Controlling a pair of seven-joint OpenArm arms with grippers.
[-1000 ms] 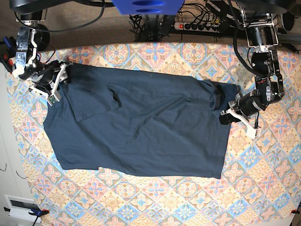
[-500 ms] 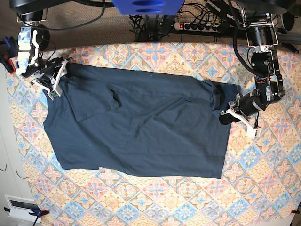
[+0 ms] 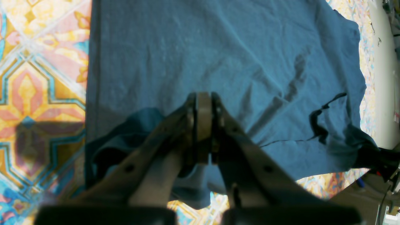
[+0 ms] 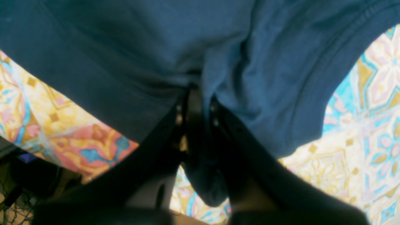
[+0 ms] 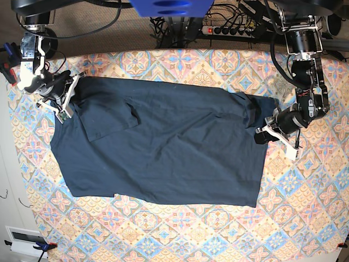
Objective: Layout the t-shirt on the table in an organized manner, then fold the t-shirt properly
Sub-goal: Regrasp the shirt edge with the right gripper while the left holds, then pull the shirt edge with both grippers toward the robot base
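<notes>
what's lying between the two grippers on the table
Only the t-shirt, spread over the table from the right gripper to the left gripper; base view shows it.

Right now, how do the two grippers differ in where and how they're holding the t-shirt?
The left gripper pinches the t-shirt at the base view's right edge, about mid-height; the right gripper pinches its top-left corner, nearer the table's far edge. Cloth bunches thickly around the right gripper; at the left gripper it spreads out fairly flat beyond. Both are shut on fabric.
</notes>
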